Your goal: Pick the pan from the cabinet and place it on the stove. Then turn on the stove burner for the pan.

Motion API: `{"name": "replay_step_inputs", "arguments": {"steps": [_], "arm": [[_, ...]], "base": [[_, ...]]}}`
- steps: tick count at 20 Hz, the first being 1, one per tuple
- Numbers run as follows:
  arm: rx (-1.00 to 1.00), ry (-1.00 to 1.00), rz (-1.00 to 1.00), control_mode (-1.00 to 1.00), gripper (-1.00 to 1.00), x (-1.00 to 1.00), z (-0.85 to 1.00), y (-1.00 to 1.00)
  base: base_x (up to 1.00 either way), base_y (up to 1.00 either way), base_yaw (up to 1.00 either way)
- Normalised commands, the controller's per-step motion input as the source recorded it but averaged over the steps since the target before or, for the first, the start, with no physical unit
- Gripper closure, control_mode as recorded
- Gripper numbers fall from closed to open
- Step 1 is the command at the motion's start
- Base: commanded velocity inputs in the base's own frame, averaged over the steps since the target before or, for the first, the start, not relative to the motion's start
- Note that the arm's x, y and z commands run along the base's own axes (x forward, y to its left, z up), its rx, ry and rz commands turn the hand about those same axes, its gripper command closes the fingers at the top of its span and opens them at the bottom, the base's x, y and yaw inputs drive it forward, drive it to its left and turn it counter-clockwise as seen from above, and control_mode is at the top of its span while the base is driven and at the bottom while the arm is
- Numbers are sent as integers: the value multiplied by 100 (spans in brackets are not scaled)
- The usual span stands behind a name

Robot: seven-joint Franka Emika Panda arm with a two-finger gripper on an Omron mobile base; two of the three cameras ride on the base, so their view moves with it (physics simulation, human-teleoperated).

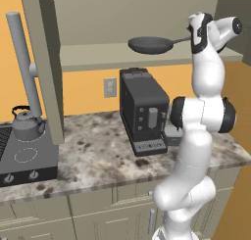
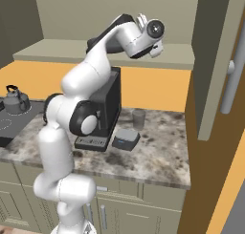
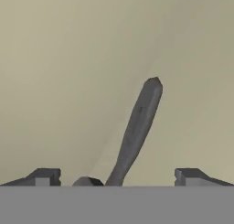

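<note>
- Pan point(image 1: 150, 45) sits on the bottom shelf of the open wall cabinet point(image 1: 147, 18), its long thin handle point(image 3: 137, 127) pointing to the right toward my arm.
- On the hand view I see that handle running up the middle of the picture against the pale cabinet wall, between the two dark fingers point(image 3: 43, 176).
- My gripper point(image 3: 116, 176) stands wide: one tip shows at the lower left and the other at the lower right of the hand view, well apart, with the handle between them and neither one pressed against it, so far as I can tell.
- From the left base view, the hand is raised to shelf height at the right end of the handle; from the right base view, the wrist reaches into the cabinet opening.
- One cabinet door point(image 1: 41, 62) hangs open at the left of the left base view, with a long grey bar handle on it.
- Down on the table point(image 1: 103, 156), a dark boxy coffee machine point(image 1: 144, 114) stands below the shelf, with a clear glass point(image 2: 138, 119) and a small flat grey box point(image 2: 125, 138) just beside it.
- Stove point(image 1: 27, 158) lies at the far left of the table, white burner rings and two front knobs showing.
- Grey kettle point(image 1: 27, 124) with a black loop handle stands on the stove's rear burner.
</note>
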Motion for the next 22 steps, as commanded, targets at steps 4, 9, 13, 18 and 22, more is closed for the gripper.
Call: {"name": "replay_step_inputs", "arguments": {"steps": [4, 9, 13, 18, 22], "arm": [[0, 0, 0, -100, -100, 61, -34, 0], [0, 0, 0, -100, -100, 60, -38, 0], [0, 0, 0, -100, -100, 61, -43, 0], [0, 0, 0, -100, -100, 48, -44, 9], [1, 0, 0, -100, -100, 43, -48, 13]], "base": [[0, 0, 0], [0, 0, 0], [0, 0, 0], [0, 0, 0], [0, 0, 0]]}}
